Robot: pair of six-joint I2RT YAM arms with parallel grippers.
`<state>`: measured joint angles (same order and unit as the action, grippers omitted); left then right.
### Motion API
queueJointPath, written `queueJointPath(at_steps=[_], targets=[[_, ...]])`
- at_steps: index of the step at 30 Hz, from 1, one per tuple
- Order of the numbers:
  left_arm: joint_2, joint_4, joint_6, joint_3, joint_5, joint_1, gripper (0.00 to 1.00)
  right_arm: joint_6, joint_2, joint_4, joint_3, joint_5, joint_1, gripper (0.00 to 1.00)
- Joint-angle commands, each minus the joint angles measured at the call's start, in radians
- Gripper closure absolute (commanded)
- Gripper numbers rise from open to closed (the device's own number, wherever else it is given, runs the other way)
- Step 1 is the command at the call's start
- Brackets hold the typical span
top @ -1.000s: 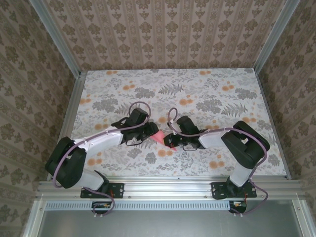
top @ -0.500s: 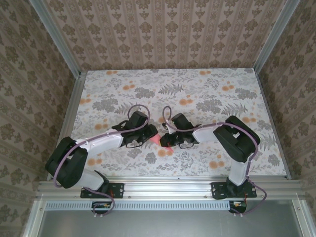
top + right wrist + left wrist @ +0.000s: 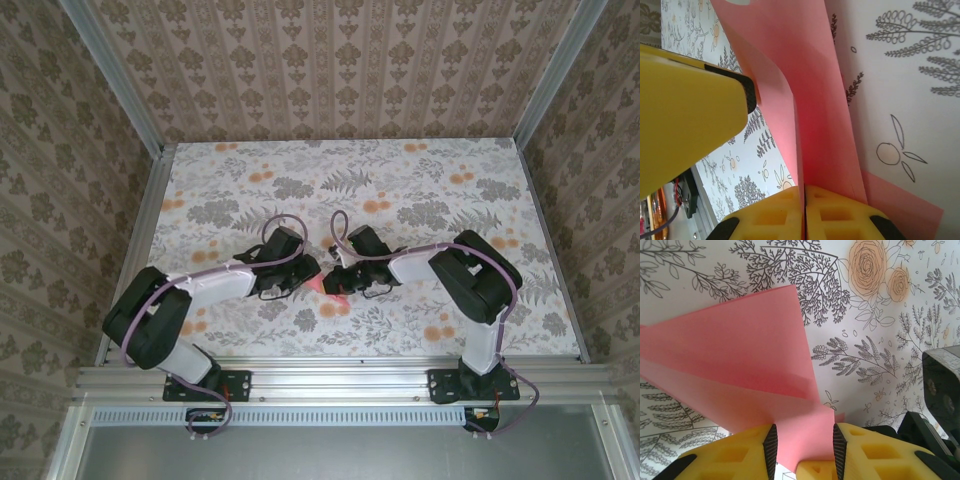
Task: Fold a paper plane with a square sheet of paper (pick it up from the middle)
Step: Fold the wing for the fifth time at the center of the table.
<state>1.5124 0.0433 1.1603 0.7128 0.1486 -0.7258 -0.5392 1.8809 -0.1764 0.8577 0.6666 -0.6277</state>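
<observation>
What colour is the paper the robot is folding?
The paper is plain salmon pink, with no pattern. It shows best in the left wrist view.

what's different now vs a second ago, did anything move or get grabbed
The right arm folded in: its elbow swung left toward the middle, and the right pincer edged left and away from the bases. The left arm shifted its elbow slightly right. Less of the square sheet of paper shows between the pincers than before. No new grasp or release is visible from above. The left pincer stayed beside the sheet.
</observation>
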Motion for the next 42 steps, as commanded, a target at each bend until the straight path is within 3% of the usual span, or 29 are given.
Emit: queueJointPath(at_steps=[1, 10, 18, 28, 32, 42], targets=[[0.029, -0.031, -0.004, 0.018, -0.031, -0.001, 0.63, -0.025, 0.032, 0.038, 0.012, 0.006, 0.006, 0.89], [0.095, -0.008, 0.01, 0.017, -0.045, 0.005, 0.64, -0.033, 0.02, 0.059, 0.018, 0.007, 0.008, 0.81], [0.156, 0.018, -0.025, 0.06, -0.008, 0.006, 0.66, 0.027, -0.064, 0.128, -0.003, -0.06, 0.008, 0.61], [0.163, 0.048, -0.05, 0.071, -0.004, 0.006, 0.67, 0.156, -0.185, 0.279, -0.023, -0.21, 0.008, 0.58], [0.164, 0.049, -0.052, 0.074, 0.001, 0.006, 0.67, 0.201, -0.198, 0.318, -0.021, -0.235, 0.008, 0.64], [0.176, 0.077, -0.072, 0.101, 0.007, 0.005, 0.68, 0.21, -0.187, 0.34, -0.02, -0.234, 0.008, 0.91]])
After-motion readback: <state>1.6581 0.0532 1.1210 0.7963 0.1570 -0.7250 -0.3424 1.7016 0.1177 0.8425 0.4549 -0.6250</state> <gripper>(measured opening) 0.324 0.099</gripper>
